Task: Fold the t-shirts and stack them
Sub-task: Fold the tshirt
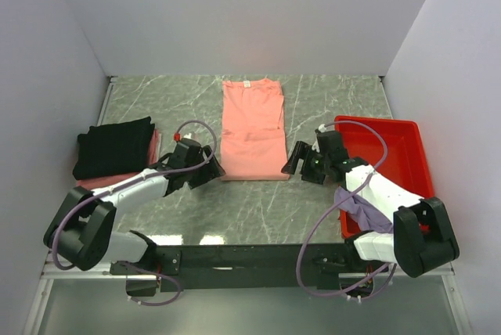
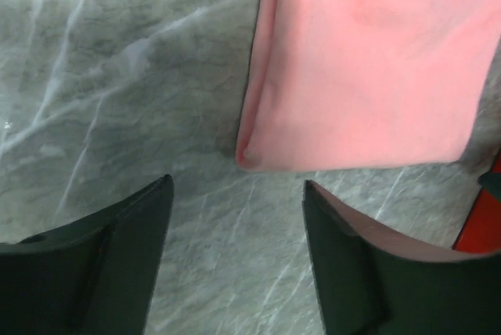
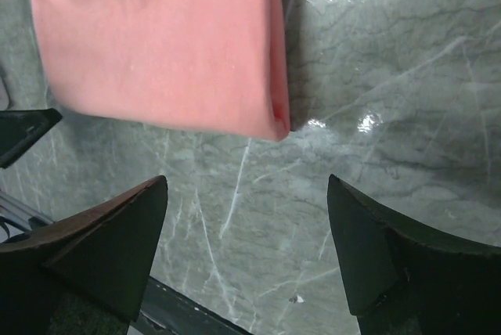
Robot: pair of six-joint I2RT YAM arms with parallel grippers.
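Observation:
A salmon-pink t-shirt point(image 1: 252, 129) lies folded into a long strip at the table's middle, its white neck label at the far end. My left gripper point(image 1: 213, 169) is open and empty just left of its near left corner point(image 2: 244, 155). My right gripper point(image 1: 291, 166) is open and empty just right of its near right corner point(image 3: 278, 127). A folded black t-shirt point(image 1: 114, 146) lies on a folded pink t-shirt point(image 1: 106, 180) at the left. A lavender-purple t-shirt point(image 1: 362, 210) hangs over the near rim of the red tray, under my right arm.
The red plastic tray point(image 1: 405, 155) stands at the right edge of the marble table point(image 1: 258, 210). White walls close in the back and both sides. The arms' black base rail point(image 1: 250, 258) runs along the near edge.

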